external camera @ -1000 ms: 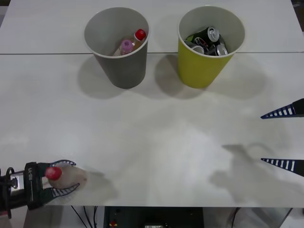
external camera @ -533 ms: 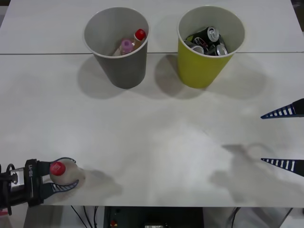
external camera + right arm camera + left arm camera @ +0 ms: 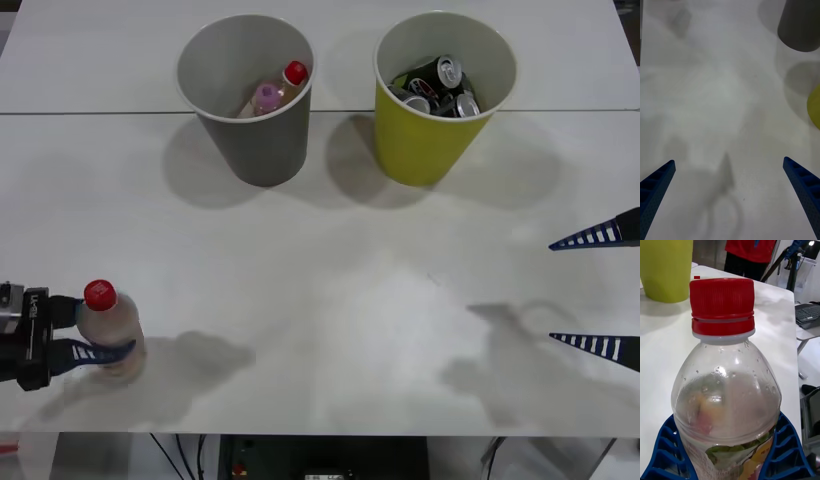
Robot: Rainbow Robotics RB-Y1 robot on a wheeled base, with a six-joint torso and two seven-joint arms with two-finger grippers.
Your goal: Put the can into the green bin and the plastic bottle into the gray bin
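Observation:
The plastic bottle (image 3: 105,330) with its red cap (image 3: 722,302) leans toward the back at the table's near left corner, and my left gripper (image 3: 95,332) is shut on its body; blue fingers (image 3: 668,450) hug both sides of the bottle (image 3: 726,408). The gray bin (image 3: 247,98) at the back holds a pink-capped bottle and a red-capped one. Beside it, the green bin (image 3: 437,100) holds several cans (image 3: 438,85). My right gripper (image 3: 600,290) hangs open at the right edge, its fingertips (image 3: 660,180) wide apart over bare table.
The white table (image 3: 330,290) has a seam running behind the bins. The gray bin (image 3: 801,26) and the green bin's edge (image 3: 814,107) lie beyond the right gripper. A laptop (image 3: 808,313) sits on a side table off the table's end.
The left gripper has tilted the bottle's cap toward the back and shifted slightly left and up. The right arm has stayed still.

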